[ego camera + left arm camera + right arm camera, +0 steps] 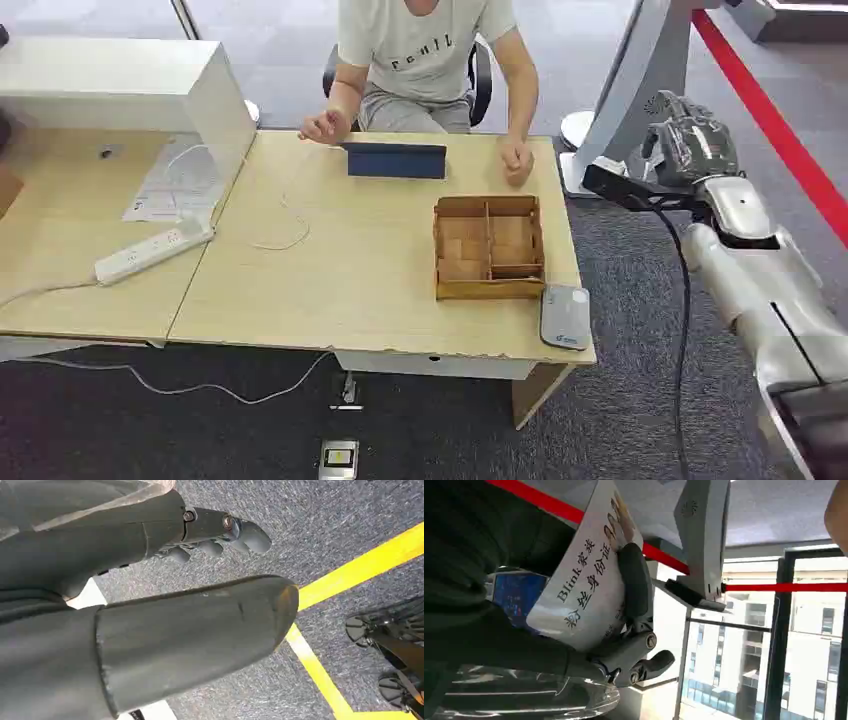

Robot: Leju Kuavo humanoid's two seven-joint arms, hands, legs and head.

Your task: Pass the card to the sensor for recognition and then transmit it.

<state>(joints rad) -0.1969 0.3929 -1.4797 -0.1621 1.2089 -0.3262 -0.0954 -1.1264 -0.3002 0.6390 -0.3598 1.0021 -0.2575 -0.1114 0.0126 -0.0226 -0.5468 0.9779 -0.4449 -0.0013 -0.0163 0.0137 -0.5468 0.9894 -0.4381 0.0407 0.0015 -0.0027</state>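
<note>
My right hand is raised to the right of the table and grips a white card printed with "Blink" and dark characters. Dark fingers wrap across the card's face in the right wrist view. The hand is just beside the sensor stand, a grey pillar with a black ledge. In the right wrist view that pillar and ledge stand a short way beyond the card. My left hand hangs over grey carpet, fingers loosely apart and holding nothing.
A person sits behind the wooden table with both hands on it. On the table are a wooden divided tray, a grey device at the front corner, a blue folder and a power strip.
</note>
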